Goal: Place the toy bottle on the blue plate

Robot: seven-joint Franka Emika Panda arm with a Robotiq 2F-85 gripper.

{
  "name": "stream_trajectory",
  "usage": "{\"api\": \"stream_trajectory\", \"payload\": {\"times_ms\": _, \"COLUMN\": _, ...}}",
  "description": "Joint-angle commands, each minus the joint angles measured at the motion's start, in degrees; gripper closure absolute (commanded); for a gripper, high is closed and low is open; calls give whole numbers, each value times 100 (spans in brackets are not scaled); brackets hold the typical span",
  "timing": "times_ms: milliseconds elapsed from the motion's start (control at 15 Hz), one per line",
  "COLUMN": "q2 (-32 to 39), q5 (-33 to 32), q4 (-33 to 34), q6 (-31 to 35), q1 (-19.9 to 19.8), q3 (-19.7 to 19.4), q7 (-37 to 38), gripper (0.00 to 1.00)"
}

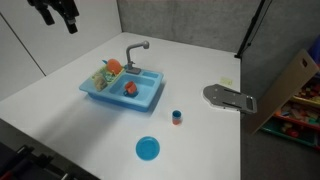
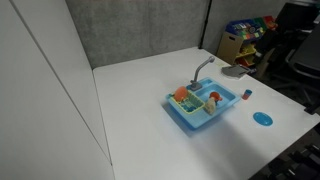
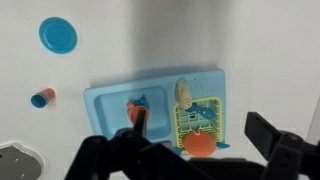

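The tool [image 3: 195, 150] hangs released, jaws spread wide and holding nothing, high above the white counter [image 1: 60, 110]. In the wrist view the toy bottle [image 3: 184, 93] lies inside the light-blue toy sink [image 3: 110, 100], at the 11 o'clock corner of the yellow-green rack [image 3: 205, 120]. An orange plate [image 3: 200, 143] sits at the bottle's 5 o'clock. The blue plate [image 3: 58, 35] rests bare on the counter, well apart from the sink toward 10 o'clock. A blue-and-red cylinder [image 3: 42, 97] stands at the sink's 9 o'clock.
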Motion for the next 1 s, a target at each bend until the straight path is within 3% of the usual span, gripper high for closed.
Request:
{"api": "stream_trajectory", "payload": {"times_ms": 0, "q2": 459, "q5": -235, "q4": 348, "q6": 204, "q1": 30, "q3": 165, "q7": 471, "gripper": 0}}
{"api": "stream_trajectory", "payload": {"times_ms": 400, "q2": 1062, "q5": -865, "q4": 487, "q6": 718, "q1": 151, "q3": 389, "q7": 1007, "gripper": 0}}
{"api": "stream_trajectory", "payload": {"times_ms": 933, "q2": 1792, "q5": -889, "q4": 614, "q6": 1130, "q1": 329, "q3": 348, "q7": 933, "gripper": 0}}
